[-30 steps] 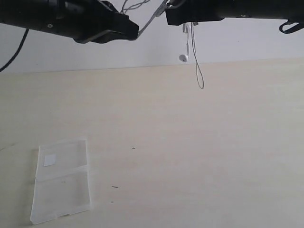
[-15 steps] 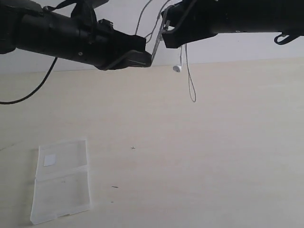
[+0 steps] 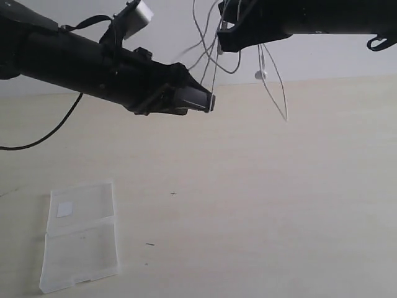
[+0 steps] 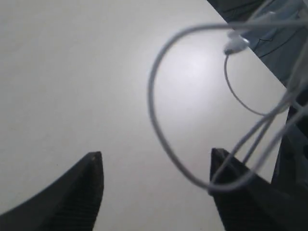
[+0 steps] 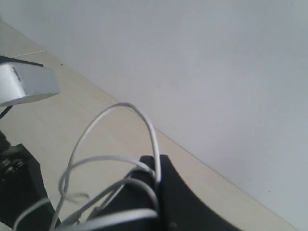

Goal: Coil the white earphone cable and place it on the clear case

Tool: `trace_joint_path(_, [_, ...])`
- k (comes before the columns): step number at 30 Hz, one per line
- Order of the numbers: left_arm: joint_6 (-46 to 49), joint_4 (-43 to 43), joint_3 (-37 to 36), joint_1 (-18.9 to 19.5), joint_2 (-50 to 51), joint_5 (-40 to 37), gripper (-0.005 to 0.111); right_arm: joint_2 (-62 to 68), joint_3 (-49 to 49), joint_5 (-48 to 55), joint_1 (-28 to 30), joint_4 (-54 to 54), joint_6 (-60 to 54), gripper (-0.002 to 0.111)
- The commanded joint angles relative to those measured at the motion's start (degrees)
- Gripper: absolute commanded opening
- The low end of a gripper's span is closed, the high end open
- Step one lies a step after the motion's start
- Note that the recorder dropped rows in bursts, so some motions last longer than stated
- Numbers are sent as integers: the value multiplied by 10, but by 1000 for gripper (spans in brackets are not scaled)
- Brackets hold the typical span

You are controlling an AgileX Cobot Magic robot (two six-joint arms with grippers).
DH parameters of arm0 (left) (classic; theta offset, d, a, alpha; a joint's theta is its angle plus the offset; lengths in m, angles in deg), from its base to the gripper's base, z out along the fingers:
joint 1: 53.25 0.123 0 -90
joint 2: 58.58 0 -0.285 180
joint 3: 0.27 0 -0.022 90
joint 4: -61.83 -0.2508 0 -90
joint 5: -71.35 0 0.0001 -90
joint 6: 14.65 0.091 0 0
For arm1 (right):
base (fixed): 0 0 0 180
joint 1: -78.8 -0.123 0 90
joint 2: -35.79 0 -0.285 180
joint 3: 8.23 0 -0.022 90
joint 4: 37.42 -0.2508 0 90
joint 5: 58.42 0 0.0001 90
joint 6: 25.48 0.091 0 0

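The white earphone cable (image 3: 232,71) hangs in loose loops high above the table, one earbud (image 3: 260,74) dangling at the right. My right gripper (image 3: 223,38) at the top is shut on the cable (image 5: 153,134), the strands bunched at its jaws (image 5: 158,161). My left gripper (image 3: 209,99) sits just below and left of it, open. In the left wrist view (image 4: 155,159) a cable loop (image 4: 150,96) crosses the gap and drapes over one fingertip (image 4: 219,166), with an earbud (image 4: 236,45) beyond. The clear case (image 3: 80,239) lies open and flat at the front left, with its white sticker (image 3: 64,209) on the far panel.
A pale wooden table (image 3: 260,205) runs back to a white wall (image 3: 335,56). A thick black robot cable (image 3: 43,135) sags from the left arm at the far left.
The left gripper has moved down and to the right and now stands open. The cable's loops have loosened and the earbud has swung to the right under the right gripper.
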Motion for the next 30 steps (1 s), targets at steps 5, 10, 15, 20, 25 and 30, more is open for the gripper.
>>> trace_joint_path(5, [7,-60,4,3,-63,42,62,-11,16,-18,6,-9,6,0])
trace_joint_path(10, [7,-42,4,0,-82,46,62,-11,16,-18,6,-9,6,0])
trace_joint_path(15, [11,-25,17,0,-86,51,62,-11,16,-17,6,-9,16,0])
trace_joint_path(20, [8,-29,35,0,-86,46,62,-11,16,-18,6,-8,16,0])
trace_joint_path(25, [-7,-44,35,0,-87,13,62,-10,16,-28,6,12,16,0])
trace_joint_path(30, [-23,-79,35,0,-103,-1,62,4,16,-58,6,12,16,0])
